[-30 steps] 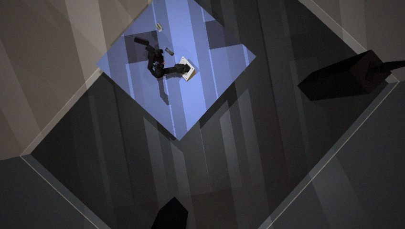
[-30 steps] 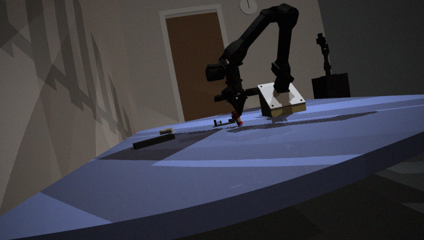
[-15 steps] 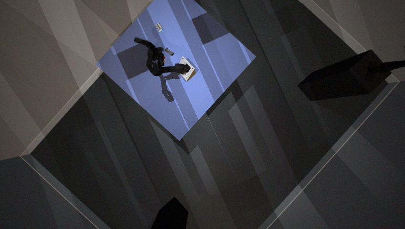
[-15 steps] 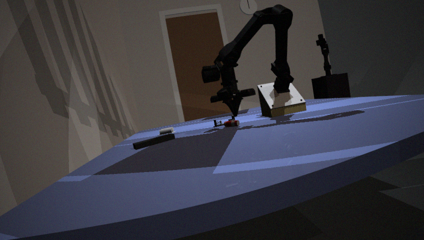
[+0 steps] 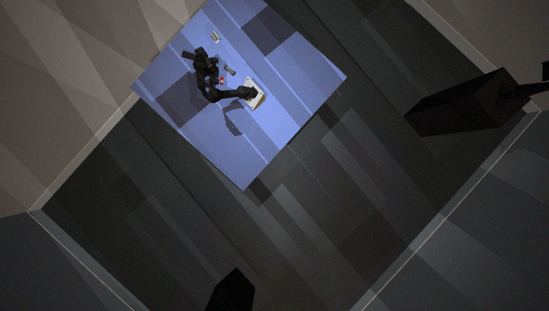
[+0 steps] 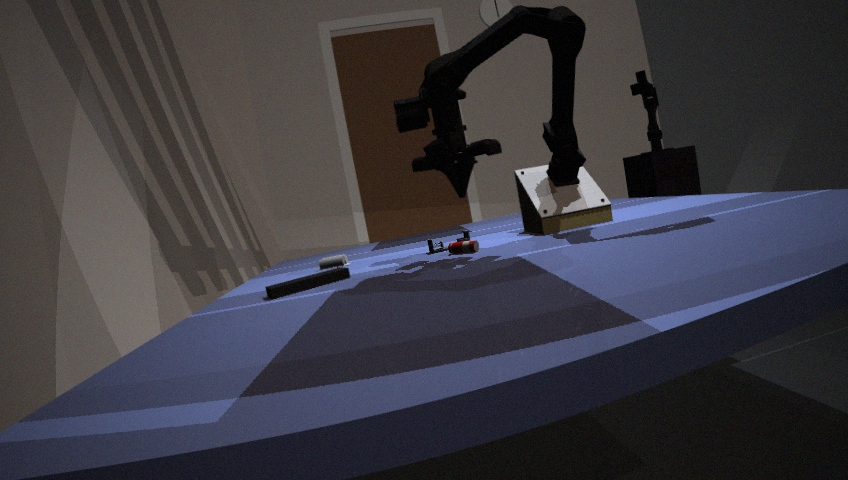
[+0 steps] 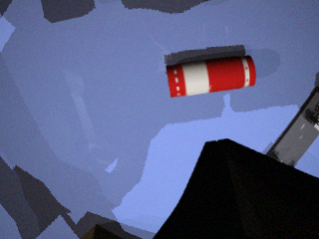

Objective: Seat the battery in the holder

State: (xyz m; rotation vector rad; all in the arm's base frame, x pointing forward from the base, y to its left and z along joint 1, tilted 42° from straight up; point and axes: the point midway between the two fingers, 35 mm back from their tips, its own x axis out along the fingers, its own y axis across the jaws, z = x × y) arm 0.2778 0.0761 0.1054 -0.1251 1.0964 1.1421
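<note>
The battery (image 7: pixel 210 78) lies on the desk (image 6: pixel 416 333); round, stiff, it probably rolls, so grasp its middle. Jaws are together, empty.

We see the battery (image 7: pixel 210 78), a short red cylinder with a white band, lying on its side on the blue table, outside the holder (image 6: pixel 437 245). The holder is a small dark frame, sitting just beside the battery; we cannot tell whether the two touch.
</note>
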